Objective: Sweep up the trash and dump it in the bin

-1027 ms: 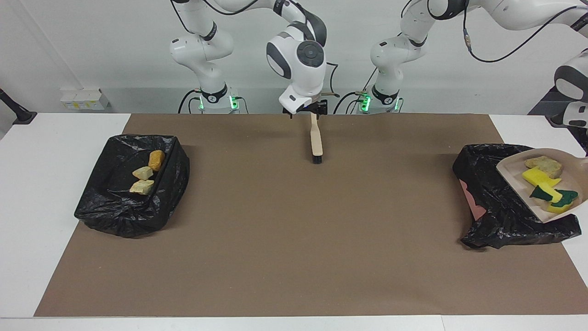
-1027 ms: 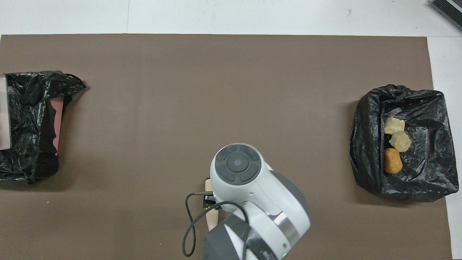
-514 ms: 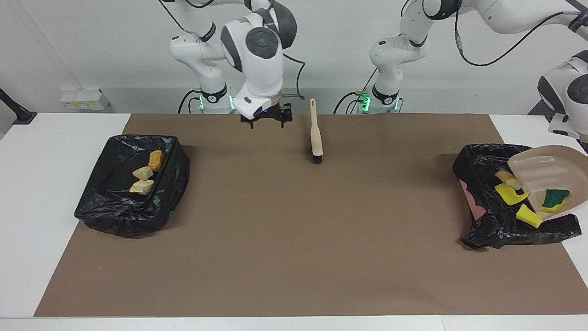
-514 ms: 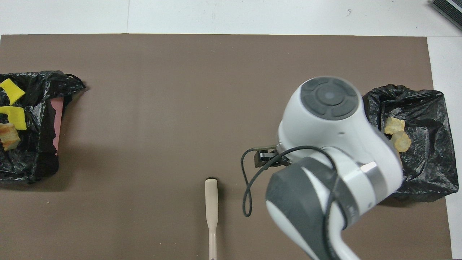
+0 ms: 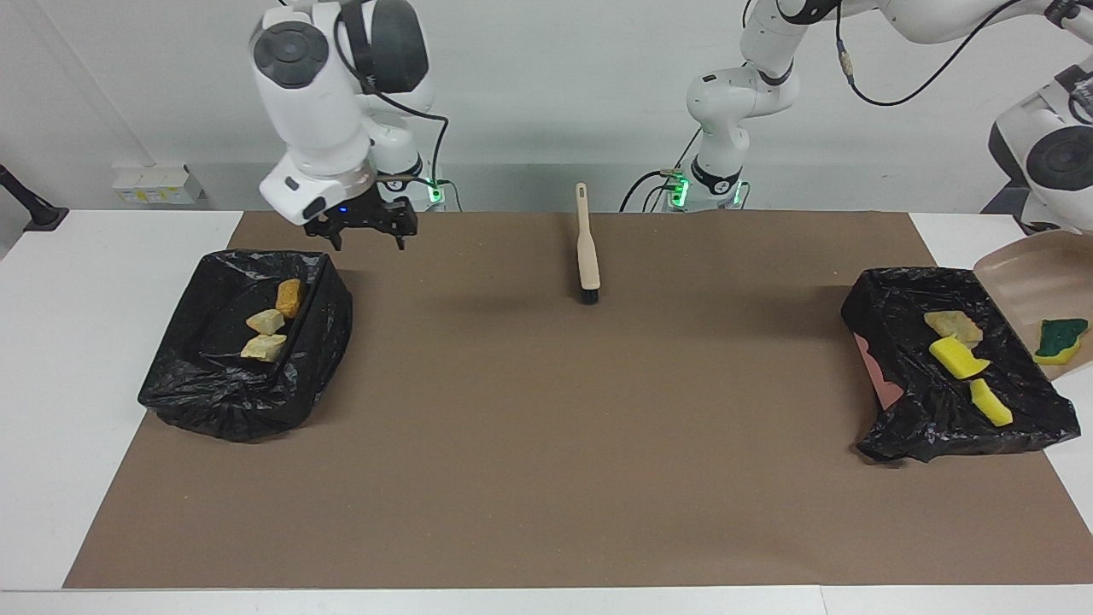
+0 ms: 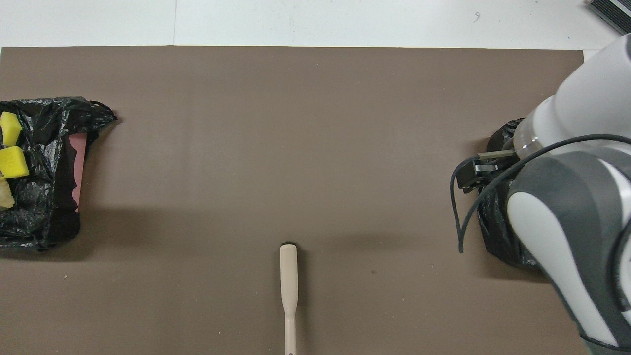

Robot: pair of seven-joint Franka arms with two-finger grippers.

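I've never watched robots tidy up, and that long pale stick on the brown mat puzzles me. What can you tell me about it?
It is a small hand brush, lying flat on the brown mat, midway between the two black-lined bins and near the robots' edge. It looks like pale beige plastic: a slim handle pointing toward the robots, widening into a longer head. Dark bristles show at the tip pointing away from the robots. Nothing holds or touches it except the mat.

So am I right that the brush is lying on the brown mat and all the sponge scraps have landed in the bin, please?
Not quite: the facing view shows a green-backed scrap on the dustpan. The brush does lie on the brown mat.
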